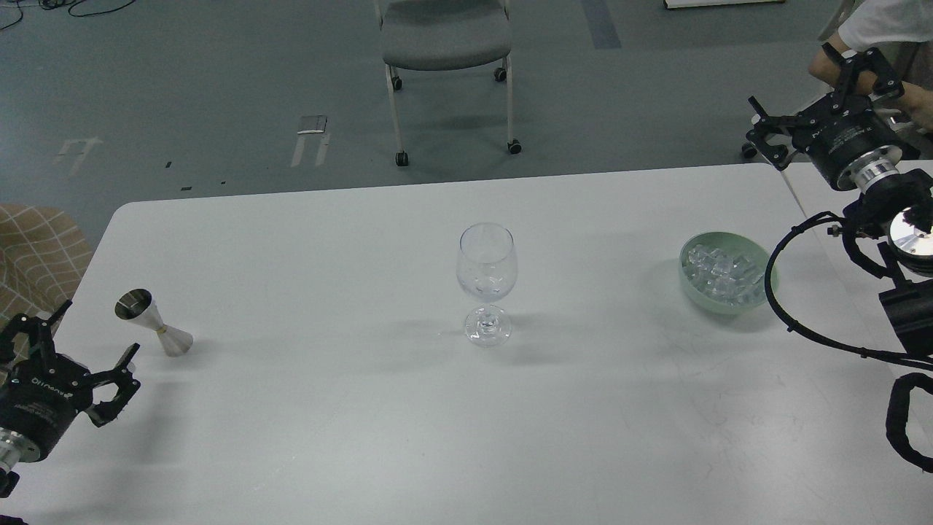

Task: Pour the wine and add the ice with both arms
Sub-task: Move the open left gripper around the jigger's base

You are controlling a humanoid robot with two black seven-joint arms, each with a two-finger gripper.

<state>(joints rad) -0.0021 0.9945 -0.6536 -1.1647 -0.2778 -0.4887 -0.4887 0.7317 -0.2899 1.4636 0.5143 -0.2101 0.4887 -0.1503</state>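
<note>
A clear wine glass [487, 283] stands upright at the middle of the white table [364, 437]; any wine in it is too clear to make out. A steel jigger [152, 332] stands at the left. A pale green bowl [759, 300] at the right holds the heap of clear ice cubes [721, 273]. My left gripper [80, 343] is open and empty at the table's left edge, just below and left of the jigger. My right gripper [798, 91] is open and empty, raised beyond the table's far right corner, above the bowl.
A grey wheeled chair [446, 44] stands on the floor beyond the table. A person's arm [864, 44] is at the top right behind my right gripper. A checked cushion [36, 251] sits left of the table. A second table [816, 189] adjoins on the right.
</note>
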